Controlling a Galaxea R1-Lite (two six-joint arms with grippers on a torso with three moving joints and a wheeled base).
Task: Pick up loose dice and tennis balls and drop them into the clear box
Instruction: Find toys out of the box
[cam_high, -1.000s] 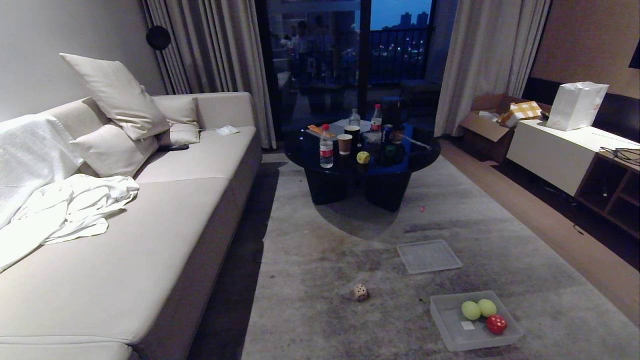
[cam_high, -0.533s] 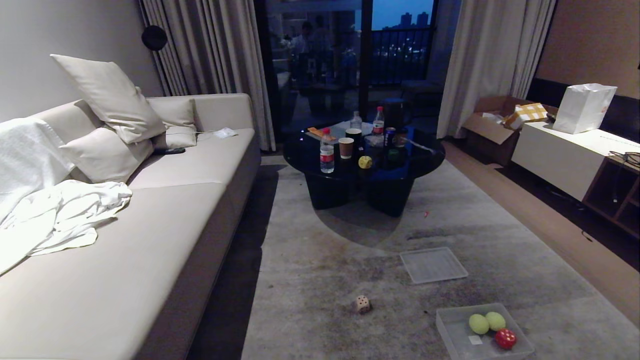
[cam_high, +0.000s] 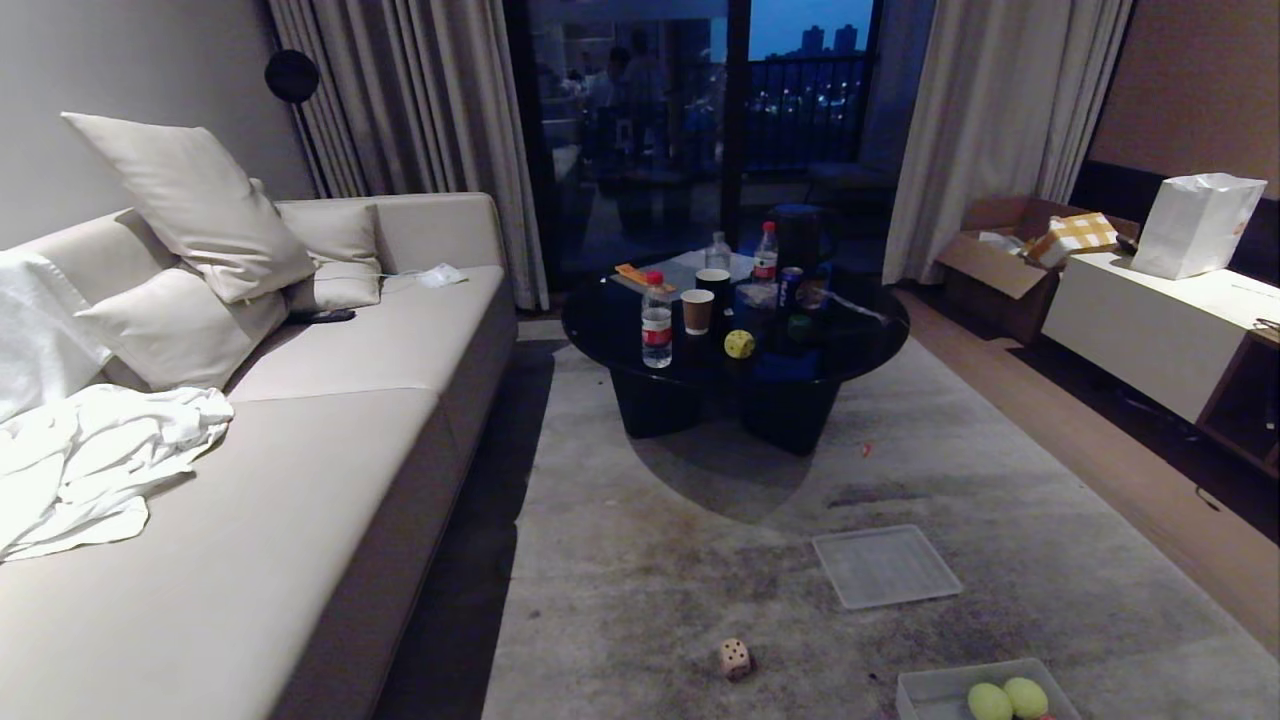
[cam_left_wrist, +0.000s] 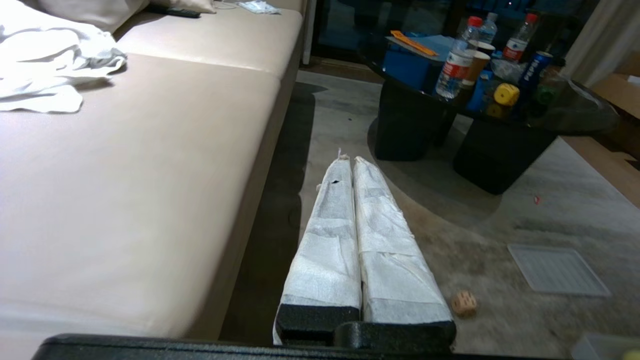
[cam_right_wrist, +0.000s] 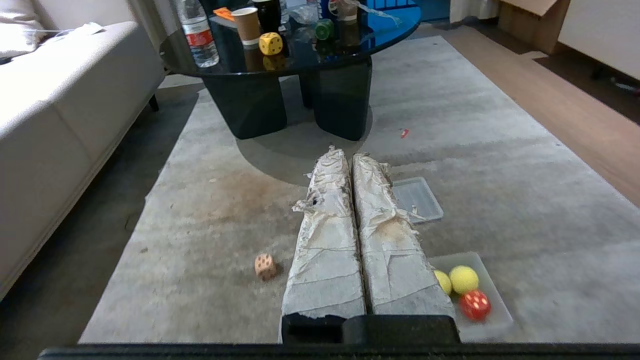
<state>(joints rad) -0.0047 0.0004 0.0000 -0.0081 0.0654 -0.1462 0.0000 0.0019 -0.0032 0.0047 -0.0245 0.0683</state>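
Camera nearer coffee table (cam_high: 735, 330), scene shifted down

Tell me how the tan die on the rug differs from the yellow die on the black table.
The tan rounded die with dark pips lies low on the grey rug; the yellow rounded die with black pips sits raised on the glossy black round table. The tan one stands alone; the yellow one has bottles and cups around it. Both are chunky cubes outside the clear frosted plastic box.

The left gripper (cam_left_wrist: 349, 159), jaws pressed together, hangs above the rug (cam_left_wrist: 500, 225) near a tan die (cam_left_wrist: 464, 302).
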